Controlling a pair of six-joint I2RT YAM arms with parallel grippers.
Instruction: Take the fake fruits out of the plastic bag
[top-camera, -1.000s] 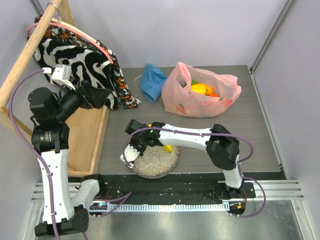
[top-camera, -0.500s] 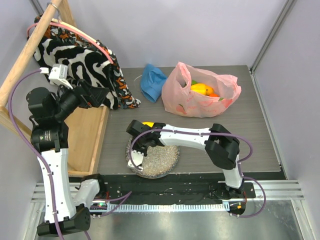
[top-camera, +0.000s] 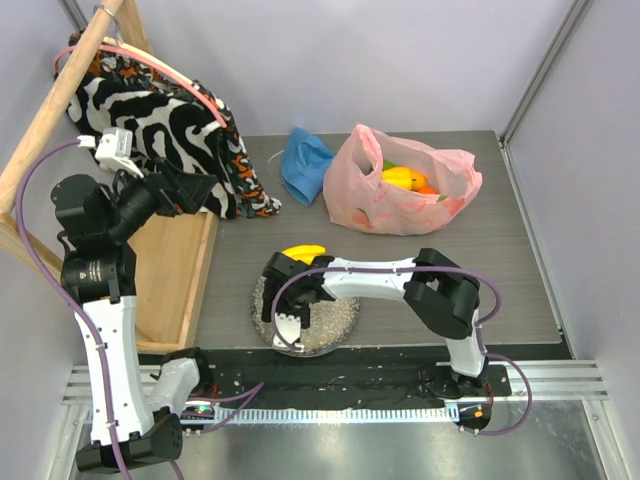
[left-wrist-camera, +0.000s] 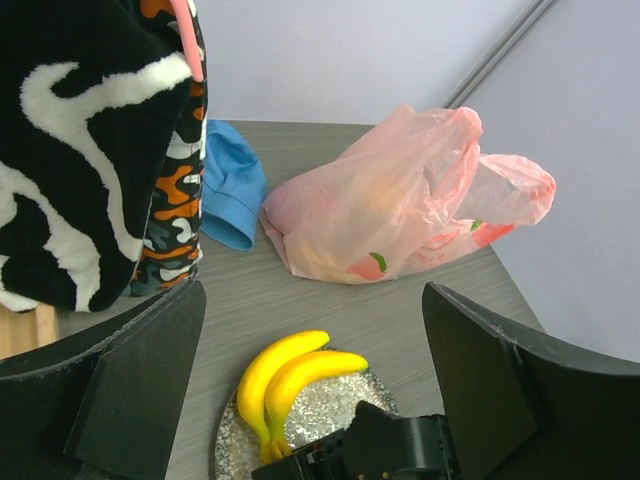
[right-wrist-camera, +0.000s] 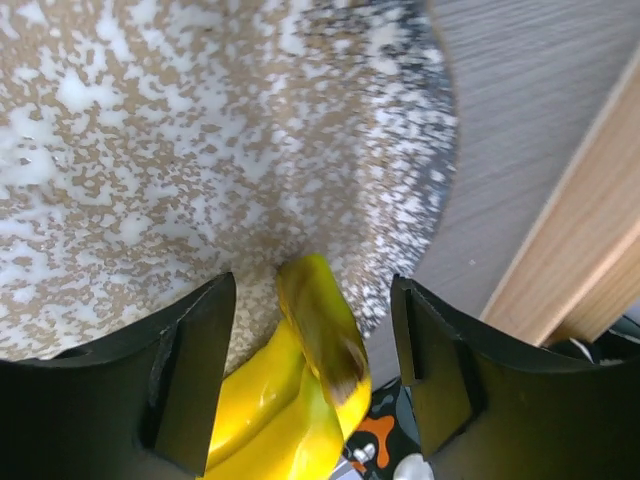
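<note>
Closest to me, the right tool (right-wrist-camera: 312, 290) hangs low over the speckled plate (right-wrist-camera: 200, 150) at the front of the worktop (top-camera: 480, 260). Its fingers stand apart, and the stem end of the banana bunch (left-wrist-camera: 285, 385) lies between them with a gap showing on either side, so I judge it let go rather than gripped. The bunch rests on the plate towards its far edge, the curved tips reaching about to the rim. It is the only thing on the plate that I can see, although the arm hides part of it from above.

One fruit is out, then, and the job looks to me barely begun. Off to the left and higher up, the left tool (left-wrist-camera: 312, 290) hangs spread wide with nothing in it, beside the black-and-white patterned fabric (top-camera: 170, 120) draped over a wooden rail.

Further back sits the plastic bag (top-camera: 365, 200), pink and slumped on the worktop with its mouth open to the right. It is well apart from the plate. Inside it are the rest of the fake fruits that show: a yellow one (top-camera: 398, 177) on top, something orange (top-camera: 428, 189) just beside it, and a sliver of green (top-camera: 388, 165) behind. The film hides whatever lies lower, so I cannot count what is left, but those pieces at least need lifting out — probably more. Just left of the bag lies a crumpled blue cloth (top-camera: 305, 165), which has no part in this.
</note>
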